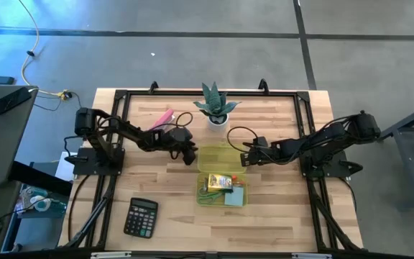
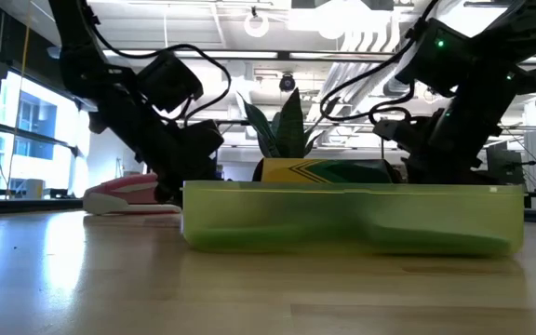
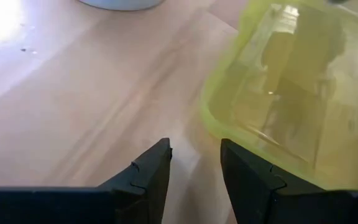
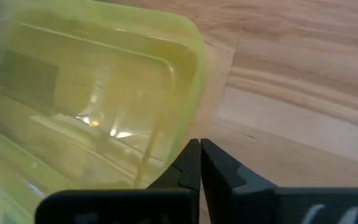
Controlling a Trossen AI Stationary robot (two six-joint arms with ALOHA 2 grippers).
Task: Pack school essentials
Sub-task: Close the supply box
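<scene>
A translucent yellow-green lid (image 1: 218, 157) lies flat on the table between my two grippers. My left gripper (image 1: 190, 155) is open at the lid's left edge (image 3: 213, 121). My right gripper (image 1: 246, 158) is shut at its right edge (image 4: 194, 74). Nearer to the front edge stands a yellow-green box (image 1: 201, 188) (image 2: 352, 219). It holds the school essentials: a yellow-green block (image 1: 221, 181), a light-blue pad (image 1: 236, 198) and green-handled scissors. Pencils and pen cannot be told apart. My left gripper (image 3: 196, 155) comes slanting down from the table's left, and one open finger (image 3: 244, 168) stands at the lid's rim; I cannot tell whether it touches. My right gripper (image 4: 201, 152) comes from the table's right, its shut fingertips (image 4: 188, 158) against the lid's rim (image 4: 182, 134); touching or just apart, I cannot tell.
A potted plant (image 1: 216, 108) stands behind the lid at the far side. A pink bar (image 1: 162, 117) lies far left, by the left arm. A black calculator (image 1: 141, 217) sits near the front left. A black frame (image 1: 300, 101) rims the table.
</scene>
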